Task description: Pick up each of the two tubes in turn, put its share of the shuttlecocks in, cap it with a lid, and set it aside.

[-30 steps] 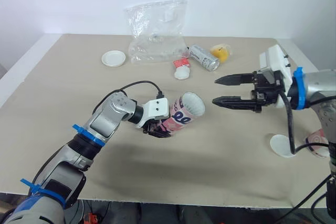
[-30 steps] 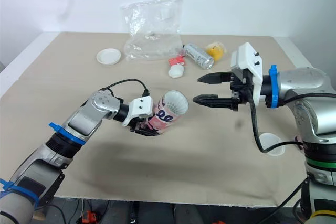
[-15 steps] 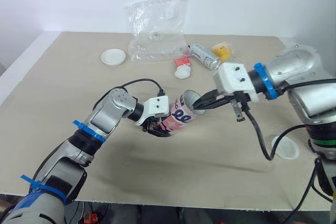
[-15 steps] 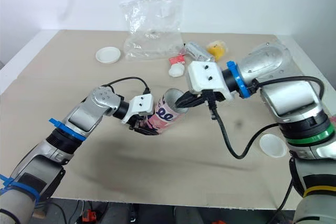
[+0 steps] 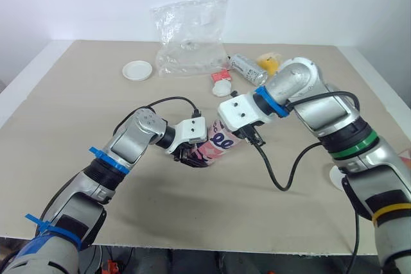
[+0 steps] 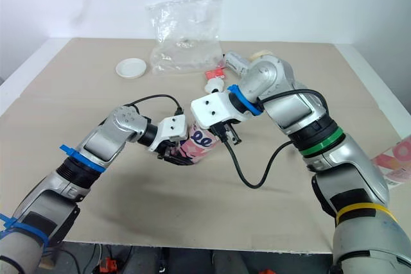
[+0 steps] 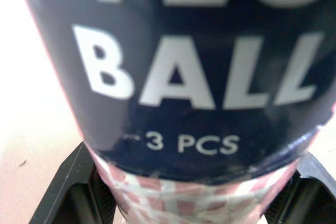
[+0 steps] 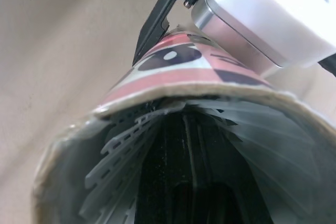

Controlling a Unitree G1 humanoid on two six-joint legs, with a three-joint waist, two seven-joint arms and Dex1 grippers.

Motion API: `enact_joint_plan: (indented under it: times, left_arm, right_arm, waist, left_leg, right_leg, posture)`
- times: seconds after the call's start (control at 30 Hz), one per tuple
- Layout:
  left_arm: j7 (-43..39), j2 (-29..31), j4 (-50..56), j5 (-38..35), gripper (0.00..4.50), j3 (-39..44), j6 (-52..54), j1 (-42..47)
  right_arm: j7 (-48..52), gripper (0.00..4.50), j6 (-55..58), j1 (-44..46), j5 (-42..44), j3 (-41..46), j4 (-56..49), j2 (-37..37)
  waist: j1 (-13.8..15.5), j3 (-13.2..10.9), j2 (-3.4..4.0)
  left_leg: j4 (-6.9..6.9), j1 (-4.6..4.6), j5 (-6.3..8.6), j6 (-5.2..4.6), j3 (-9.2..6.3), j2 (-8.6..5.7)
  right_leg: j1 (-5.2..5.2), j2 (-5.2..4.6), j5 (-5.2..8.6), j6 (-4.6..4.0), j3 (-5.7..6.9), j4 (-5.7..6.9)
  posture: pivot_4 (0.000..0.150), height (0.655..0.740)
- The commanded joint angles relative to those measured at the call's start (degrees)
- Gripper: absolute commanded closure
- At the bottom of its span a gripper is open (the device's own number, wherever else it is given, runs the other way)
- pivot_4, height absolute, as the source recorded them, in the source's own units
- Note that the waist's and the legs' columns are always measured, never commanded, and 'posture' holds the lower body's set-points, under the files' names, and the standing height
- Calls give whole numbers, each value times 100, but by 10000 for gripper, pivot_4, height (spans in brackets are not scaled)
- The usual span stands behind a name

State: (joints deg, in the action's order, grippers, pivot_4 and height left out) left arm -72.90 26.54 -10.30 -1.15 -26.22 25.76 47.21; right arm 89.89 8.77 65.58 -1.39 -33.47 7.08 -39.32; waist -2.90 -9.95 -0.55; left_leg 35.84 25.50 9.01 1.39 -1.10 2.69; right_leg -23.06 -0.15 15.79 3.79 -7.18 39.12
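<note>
Pink tube (image 5: 217,146) tilted over bench (image 5: 77,101) middle, left hand (image 5: 190,156) clamped on its base. Right hand (image 5: 240,131) deep in tube mouth; grip can't tell.

The tube (image 5: 218,145) is glossy printed cardboard, the tabletop (image 5: 77,94) matt, the bag (image 5: 191,36) crinkly clear plastic.

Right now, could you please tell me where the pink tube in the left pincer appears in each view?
Left eye view: tube at centre, tilted, between the arms.
Right eye view: tube just left of centre.
Left wrist view: its dark printed label, close up.
Right wrist view: its open mouth, end-on.
Shared landmark: the left pincer clamped on the tube.
</note>
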Motion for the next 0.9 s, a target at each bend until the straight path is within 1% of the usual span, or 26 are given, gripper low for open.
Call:
enact_joint_plan:
  times: [0.03, 0.13, 0.3, 0.4, 0.47, 0.67, 0.9]
  left_arm:
    - [-10, 3, 272, -42, 15933, 19, 25, -22]
    - [13, 14, 296, -51, 15933, 29, 52, -35]
    - [30, 42, 298, -62, 15933, 35, 59, -57]
    - [28, 64, 278, -63, 15933, 38, 41, -81]
    - [32, 74, 257, -57, 15933, 38, 22, -97]
    - [34, 100, 229, -51, 15933, 51, -2, -135]
    - [71, 116, 158, -44, 15933, 59, -70, -168]
  right_arm:
    - [261, 44158, -230, -63, -273, -524, 306, 219]
    - [261, 44158, -328, -25, -272, -579, 474, 325]
    - [261, 44158, -314, 75, -85, -467, 629, 398]
    - [261, 44158, 43, 135, 433, -175, 472, 327]
    - [261, 44158, 250, 183, 696, 32, 391, 213]
    - [261, 44158, 579, 134, 1086, 600, 204, -330]
    - [121, 44158, 1400, -267, 1687, 1469, -385, -843]
  waist:
    - [-6, 3, -4]
    - [-23, 8, -5]
    - [-49, 11, -7]
    - [-52, 11, -7]
    - [-52, 10, -6]
    - [-27, 6, -7]
    - [3, 5, -7]
  left_leg:
    - [0, -8, 0, 0, 0, 4]
    - [-4, -44, 0, 0, 2, 14]
    - [-3, -47, 0, 0, 1, 22]
    - [-3, -47, 0, 0, 1, 23]
    - [-3, -45, 0, 0, 1, 23]
    - [-5, -12, 0, 0, -4, 14]
    - [-22, -8, 4, 2, -10, 7]
  right_leg:
    - [4, 4, 2, 3, 1, 1]
    - [30, 14, 0, -2, 1, 2]
    - [30, 24, -5, -9, 0, 6]
    - [29, 24, -5, -9, -1, 6]
    - [27, 24, -5, -9, -2, 6]
    - [8, 21, 2, -13, -7, 6]
    - [3, 18, 11, -29, -5, 6]
  posture:
    - [1500, 7400]
    - [1500, 7400]
    - [1500, 7400]
    - [1500, 7400]
    - [1500, 7400]
    - [1500, 7400]
    - [1500, 7400]
